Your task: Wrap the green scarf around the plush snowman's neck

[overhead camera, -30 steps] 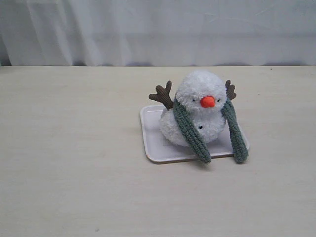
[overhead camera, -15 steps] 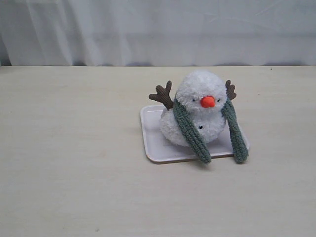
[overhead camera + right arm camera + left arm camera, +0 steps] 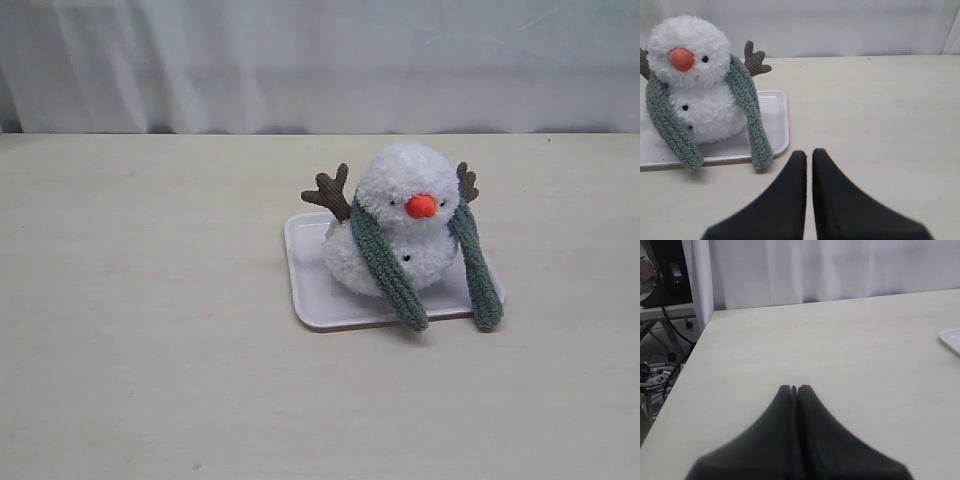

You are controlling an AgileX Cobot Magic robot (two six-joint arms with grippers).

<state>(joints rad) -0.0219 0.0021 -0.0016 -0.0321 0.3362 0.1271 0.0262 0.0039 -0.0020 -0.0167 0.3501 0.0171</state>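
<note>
The plush snowman [image 3: 400, 225] [image 3: 692, 85] stands upright on a white tray [image 3: 315, 285], fluffy white with an orange nose and brown branch arms. The green scarf [image 3: 385, 270] [image 3: 752, 120] lies round the back of its neck, and both ends hang down the front past the tray's near rim. Neither gripper shows in the exterior view. My left gripper [image 3: 794, 388] is shut and empty over bare table, far from the snowman. My right gripper [image 3: 809, 153] is shut and empty, a short way off the tray's corner, beside one scarf end.
A pale wooden table [image 3: 150, 300] stretches on all sides of the tray. A white curtain [image 3: 320, 60] hangs behind its far edge. In the left wrist view the table's side edge [image 3: 687, 370] drops to cables and a stand on the floor; the tray's corner [image 3: 952, 340] shows.
</note>
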